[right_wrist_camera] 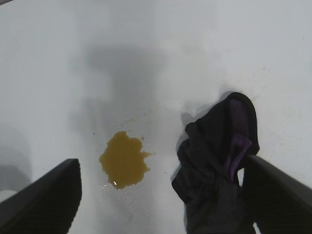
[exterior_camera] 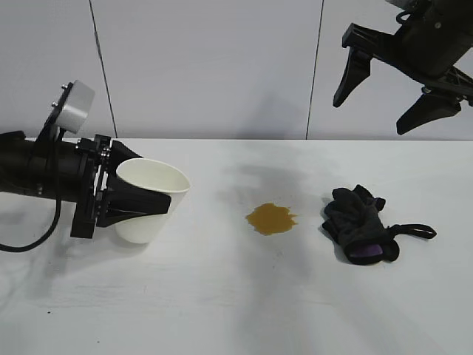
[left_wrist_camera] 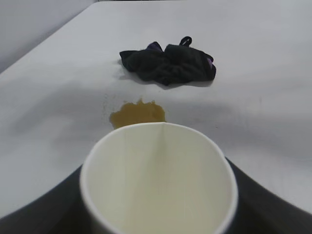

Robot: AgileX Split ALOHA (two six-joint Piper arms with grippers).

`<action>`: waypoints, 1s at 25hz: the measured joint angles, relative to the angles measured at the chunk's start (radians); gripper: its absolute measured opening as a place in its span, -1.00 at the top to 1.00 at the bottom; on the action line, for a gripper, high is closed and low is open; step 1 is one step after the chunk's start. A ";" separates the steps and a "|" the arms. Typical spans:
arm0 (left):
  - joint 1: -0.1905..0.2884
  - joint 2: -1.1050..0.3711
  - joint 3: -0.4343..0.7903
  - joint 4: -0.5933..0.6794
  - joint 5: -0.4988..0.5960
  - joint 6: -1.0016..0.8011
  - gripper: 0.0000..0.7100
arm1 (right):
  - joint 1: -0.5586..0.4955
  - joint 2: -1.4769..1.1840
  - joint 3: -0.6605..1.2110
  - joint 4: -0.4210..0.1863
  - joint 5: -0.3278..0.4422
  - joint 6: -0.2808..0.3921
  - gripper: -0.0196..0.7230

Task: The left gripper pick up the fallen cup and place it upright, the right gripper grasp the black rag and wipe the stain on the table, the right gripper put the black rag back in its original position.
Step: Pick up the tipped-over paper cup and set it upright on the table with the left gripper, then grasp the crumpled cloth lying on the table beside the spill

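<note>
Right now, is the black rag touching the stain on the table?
Apart. The exterior view shows a bare strip of table between the black rag and the stain; the right wrist view shows the same gap.

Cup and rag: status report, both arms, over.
Left pincer shut on cup, cup tilted at the table. Right pincer open, raised above black rag. Stain unwiped, rag untouched. Nothing in the way.

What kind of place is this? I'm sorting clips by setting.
Probably a robot test bench: a bare white table against plain grey wall panels, a staged brown stain beside a black rag, and the left pincer holding a white paper cup.
</note>
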 joint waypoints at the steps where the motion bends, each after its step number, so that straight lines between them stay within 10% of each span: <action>1: 0.000 0.009 0.000 0.000 0.000 0.002 -0.19 | 0.000 0.000 0.000 -0.001 0.000 0.000 -0.73; 17: 0.000 0.018 0.000 -0.004 -0.003 -0.126 -0.87 | 0.000 0.000 0.000 -0.001 -0.009 0.000 -0.73; 25: 0.000 -0.149 0.000 0.000 -0.110 -0.557 -0.95 | 0.000 0.000 0.000 -0.001 -0.011 0.000 -0.73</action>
